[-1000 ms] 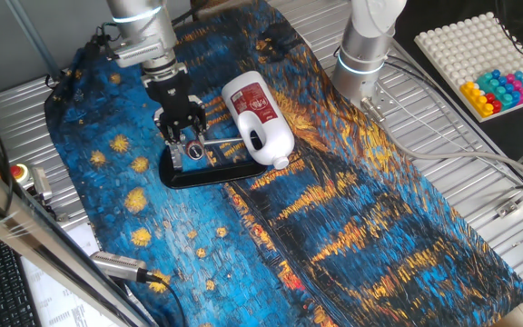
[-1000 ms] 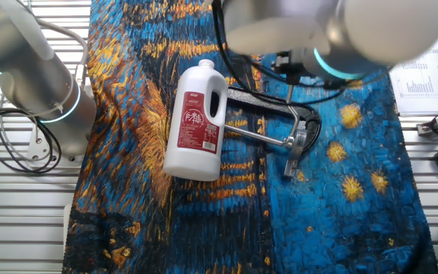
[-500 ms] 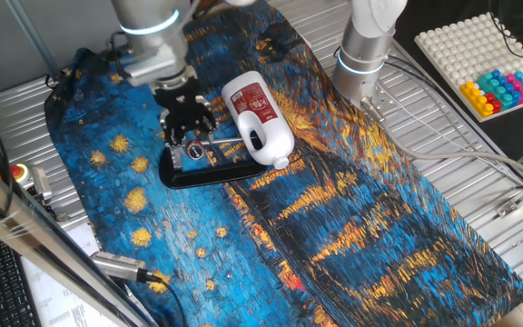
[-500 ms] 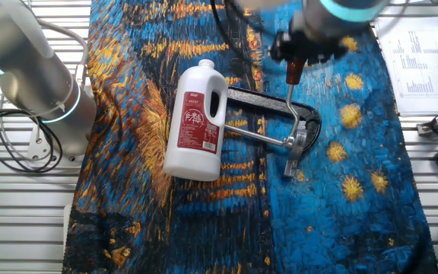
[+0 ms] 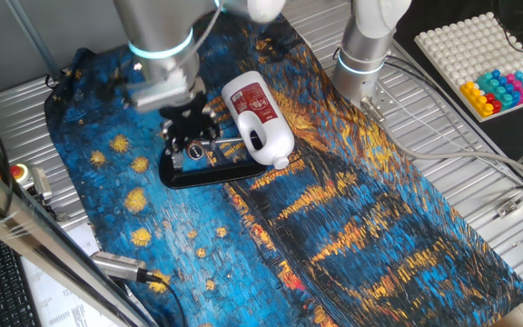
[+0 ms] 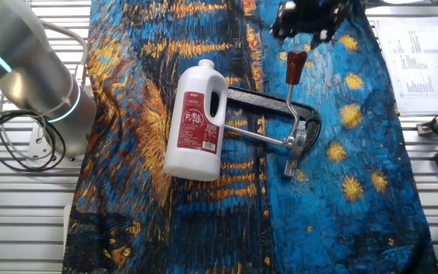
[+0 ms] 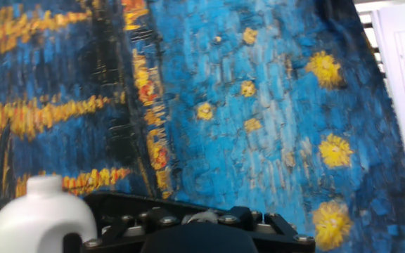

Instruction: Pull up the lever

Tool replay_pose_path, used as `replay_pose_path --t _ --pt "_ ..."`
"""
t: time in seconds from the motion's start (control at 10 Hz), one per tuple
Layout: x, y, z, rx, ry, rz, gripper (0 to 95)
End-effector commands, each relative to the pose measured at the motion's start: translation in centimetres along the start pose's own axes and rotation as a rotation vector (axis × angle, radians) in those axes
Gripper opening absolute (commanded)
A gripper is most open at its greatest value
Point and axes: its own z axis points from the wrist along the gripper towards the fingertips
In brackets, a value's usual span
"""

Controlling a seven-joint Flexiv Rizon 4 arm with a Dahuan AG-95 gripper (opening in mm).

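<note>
The slim silver lever with its reddish-brown knob is now seen raised upright on the black oval fixture mid-desk, suggesting completion, while the black pincer has been lifted clear, about half open.

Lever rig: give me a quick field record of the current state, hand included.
lever: slim silver rod with reddish-brown knob, standing up from its hinge
fixture: black oval base on the patterned cloth
crossbar: plain silver bar running from the hinge toward the jug
jug: white, red label, lying on its side beside the fixture
hand: above the knob, apart from it in the other fixed view; about half open
hand view: shows cloth, jug top, fixture edge; lever not seen
</note>
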Motion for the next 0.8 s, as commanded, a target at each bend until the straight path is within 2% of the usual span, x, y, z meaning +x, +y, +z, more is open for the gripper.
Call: replay_pose_path --t 0.1,0.2,0.3,0.5,0.6,0.7,0.8 --pt "-1.7 -1.3 0.5 0.007 0.063 -0.019 57.0" --pt "-2.1 -1.6 0.9 0.004 0.095 -0.04 57.0" --pt "-2.3 -1.7 1.7 -0.003 0.114 -0.051 57.0" --pt "-1.5 -1.0 3.2 -0.003 0.096 -0.032 57.0" --pt "-1.4 -0.9 3.6 -0.01 0.102 -0.042 57.0" --pt "-1.4 -0.9 4.1 -0.035 0.104 -0.046 38.0" --pt "-1.5 -0.9 4.2 -0.059 0.104 -0.042 38.0"
